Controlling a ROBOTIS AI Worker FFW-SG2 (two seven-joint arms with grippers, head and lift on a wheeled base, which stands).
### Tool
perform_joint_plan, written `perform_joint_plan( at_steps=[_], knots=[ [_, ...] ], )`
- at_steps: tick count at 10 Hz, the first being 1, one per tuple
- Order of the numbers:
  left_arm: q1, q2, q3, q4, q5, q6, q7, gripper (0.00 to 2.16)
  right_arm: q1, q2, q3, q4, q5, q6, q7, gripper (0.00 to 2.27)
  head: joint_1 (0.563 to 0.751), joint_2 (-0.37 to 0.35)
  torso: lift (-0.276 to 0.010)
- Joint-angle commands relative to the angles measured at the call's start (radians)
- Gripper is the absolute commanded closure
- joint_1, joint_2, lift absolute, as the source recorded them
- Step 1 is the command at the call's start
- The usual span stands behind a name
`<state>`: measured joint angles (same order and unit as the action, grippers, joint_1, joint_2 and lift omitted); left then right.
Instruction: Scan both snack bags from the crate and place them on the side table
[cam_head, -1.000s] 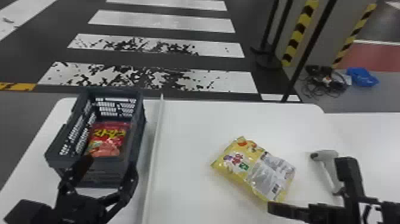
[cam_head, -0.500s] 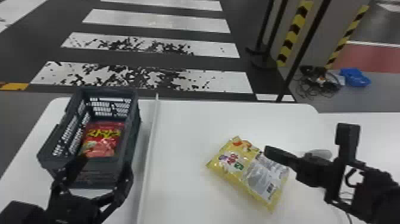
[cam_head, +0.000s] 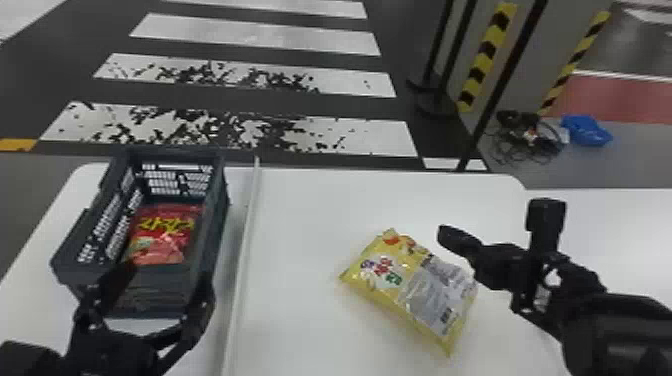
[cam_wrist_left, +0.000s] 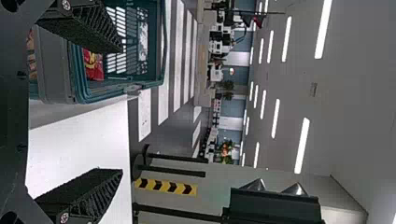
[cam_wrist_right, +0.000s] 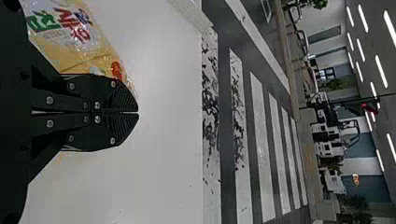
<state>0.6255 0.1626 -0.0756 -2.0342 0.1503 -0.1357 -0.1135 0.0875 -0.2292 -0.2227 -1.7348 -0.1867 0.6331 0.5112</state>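
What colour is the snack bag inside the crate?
The snack bag is mostly red, seen best in the head view.

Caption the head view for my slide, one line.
Red snack bag in the crate, yellow snack bag on the white table, the shut right gripper close by.

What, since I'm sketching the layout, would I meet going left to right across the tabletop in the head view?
Crate with the red snack bag inside → white strip → yellow snack bag → right gripper
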Motion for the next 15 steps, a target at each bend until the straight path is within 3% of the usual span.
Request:
perform_joint_plan(
  at_steps=[1, 4, 7, 15],
  knots=[
    [0.000, 0.000, 0.002, 0.000, 0.000, 0.000, 0.000, 0.08, -0.046, -0.007, 0.011, 0.115, 0.035, -0.066, -0.008, 2.26, 0.695, -0.154, -0.095],
    [0.000, 0.000, 0.005, 0.002, 0.002, 0.000, 0.000, 0.08, -0.100, -0.038, 0.039, 0.238, 0.095, -0.094, -0.022, 2.26, 0.695, -0.182, -0.095],
    [0.000, -0.002, 0.004, 0.005, 0.000, 0.000, 0.000, 0.08, -0.103, -0.058, 0.049, 0.242, 0.128, -0.017, -0.022, 2.26, 0.695, -0.203, -0.095],
    [-0.001, -0.003, 0.002, 0.008, 0.000, 0.000, 0.002, 0.08, -0.014, -0.061, 0.023, 0.083, 0.138, 0.235, -0.023, 2.26, 0.695, -0.228, -0.095]
  ],
)
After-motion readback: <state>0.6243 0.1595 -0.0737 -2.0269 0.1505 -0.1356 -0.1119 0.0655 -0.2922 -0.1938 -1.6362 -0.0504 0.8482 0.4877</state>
